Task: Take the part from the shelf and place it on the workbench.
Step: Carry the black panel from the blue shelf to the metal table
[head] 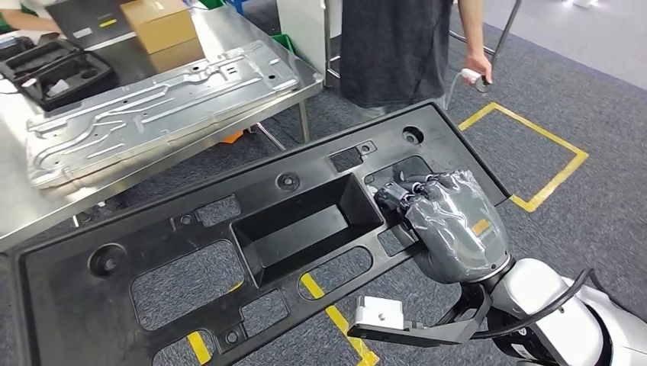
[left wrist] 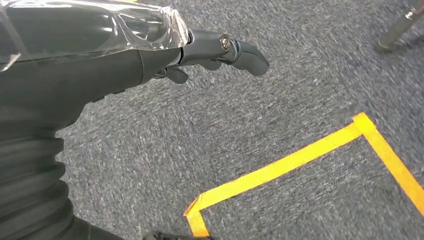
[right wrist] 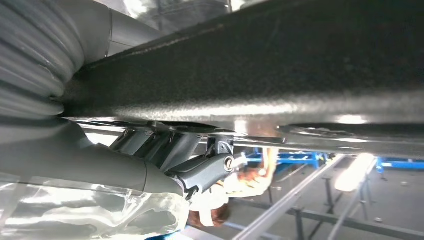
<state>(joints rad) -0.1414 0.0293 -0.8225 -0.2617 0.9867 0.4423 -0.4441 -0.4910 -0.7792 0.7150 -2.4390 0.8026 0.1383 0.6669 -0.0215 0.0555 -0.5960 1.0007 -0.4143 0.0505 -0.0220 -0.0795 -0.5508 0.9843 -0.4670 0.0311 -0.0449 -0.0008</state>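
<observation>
A large black plastic part (head: 229,252) with a deep middle pocket and several cutouts spans the lower head view, held above the carpet. My right hand (head: 450,221), wrapped in clear film, grips the part at its right end, fingers hooked into a cutout. In the right wrist view the fingers (right wrist: 200,170) curl against the edge of the part (right wrist: 250,75). The steel workbench (head: 252,30) stands at the upper left, its corner close to the part's far edge. My left hand (left wrist: 100,55) hangs over the carpet with its thumb out, holding nothing.
On the workbench lie a stamped metal panel (head: 152,107), a cardboard box (head: 160,23) and a black tray (head: 53,69). A person (head: 397,46) stands beyond the part, a small device (head: 477,78) in hand. Yellow tape (head: 549,145) marks the carpet.
</observation>
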